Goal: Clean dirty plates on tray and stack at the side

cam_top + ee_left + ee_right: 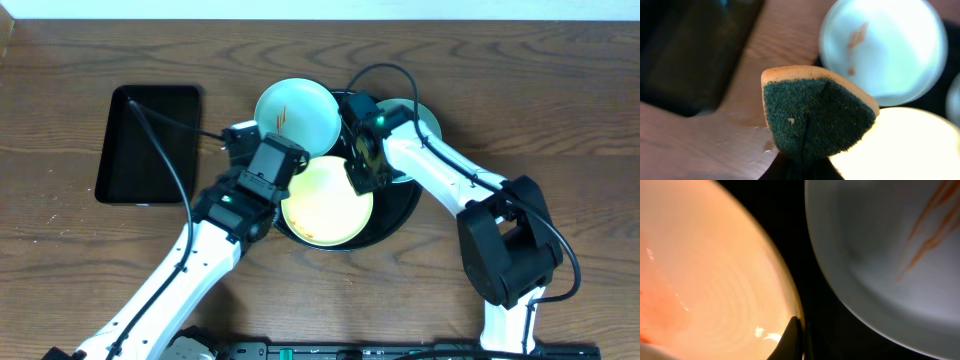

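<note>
The round black tray (pixel 395 215) holds a pale yellow plate (pixel 325 200) with an orange smear near its front edge. A mint plate (pixel 296 115) with orange-brown streaks overlaps the tray's far left rim. A second mint plate (pixel 425 118) shows at the far right, mostly behind my right arm. My right gripper (pixel 358 178) is shut on the yellow plate's (pixel 705 280) right rim, its fingertips (pixel 794 336) pinching the edge. My left gripper (pixel 240 140) is shut on a green-faced yellow sponge (pixel 815 115), held over the table just left of the tray, near the streaked plate (pixel 885 50).
A rectangular black tray (pixel 148 145) lies on the wooden table at the left. Small water drops (pixel 760 132) sit on the wood under the sponge. My right arm reaches over the round tray's middle.
</note>
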{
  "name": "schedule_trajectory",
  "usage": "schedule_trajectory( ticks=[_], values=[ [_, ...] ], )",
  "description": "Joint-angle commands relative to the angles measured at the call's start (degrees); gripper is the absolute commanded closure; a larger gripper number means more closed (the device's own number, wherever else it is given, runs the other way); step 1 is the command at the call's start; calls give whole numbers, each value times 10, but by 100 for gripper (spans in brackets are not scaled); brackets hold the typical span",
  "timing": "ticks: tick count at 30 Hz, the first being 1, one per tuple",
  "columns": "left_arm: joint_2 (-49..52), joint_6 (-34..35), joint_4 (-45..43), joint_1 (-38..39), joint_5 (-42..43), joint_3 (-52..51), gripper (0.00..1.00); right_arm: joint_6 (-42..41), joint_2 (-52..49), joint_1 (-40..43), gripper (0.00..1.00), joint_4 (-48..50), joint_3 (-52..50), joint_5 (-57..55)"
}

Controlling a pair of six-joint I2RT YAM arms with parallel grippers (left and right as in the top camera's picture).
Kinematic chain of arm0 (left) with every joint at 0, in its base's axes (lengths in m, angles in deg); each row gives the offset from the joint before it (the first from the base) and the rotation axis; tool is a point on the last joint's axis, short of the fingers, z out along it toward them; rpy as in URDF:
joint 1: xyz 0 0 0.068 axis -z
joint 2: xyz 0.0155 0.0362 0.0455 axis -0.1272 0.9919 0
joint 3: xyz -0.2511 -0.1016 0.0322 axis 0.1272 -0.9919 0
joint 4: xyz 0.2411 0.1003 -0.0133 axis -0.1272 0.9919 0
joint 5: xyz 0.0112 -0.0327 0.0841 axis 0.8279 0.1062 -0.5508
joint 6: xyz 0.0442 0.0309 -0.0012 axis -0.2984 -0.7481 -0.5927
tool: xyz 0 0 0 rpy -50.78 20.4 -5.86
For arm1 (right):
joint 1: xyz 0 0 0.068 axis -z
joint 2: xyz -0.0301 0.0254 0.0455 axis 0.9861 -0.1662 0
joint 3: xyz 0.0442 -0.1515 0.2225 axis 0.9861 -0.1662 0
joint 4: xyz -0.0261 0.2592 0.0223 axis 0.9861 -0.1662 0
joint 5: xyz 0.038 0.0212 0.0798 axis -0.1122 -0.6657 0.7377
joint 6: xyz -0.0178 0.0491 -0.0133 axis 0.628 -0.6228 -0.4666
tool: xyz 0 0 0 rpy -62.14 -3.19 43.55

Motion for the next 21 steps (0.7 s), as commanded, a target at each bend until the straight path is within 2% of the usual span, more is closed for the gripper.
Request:
schedule_trajectory(
  ticks=[1, 7, 14, 21],
  values=[
    [-3, -10, 33, -27, 22, 0, 93, 0, 17, 0, 99, -20, 65, -55],
    [-3, -10, 63, -60, 103, 0, 93, 1, 19, 0, 99, -69, 151, -169],
    [-3, -13, 63, -67, 105, 0, 93, 9, 20, -16, 99, -77, 183, -298],
    [-3, -12, 63, -67, 105, 0, 93, 9, 20, -75, 99, -73, 183, -430]
  ],
)
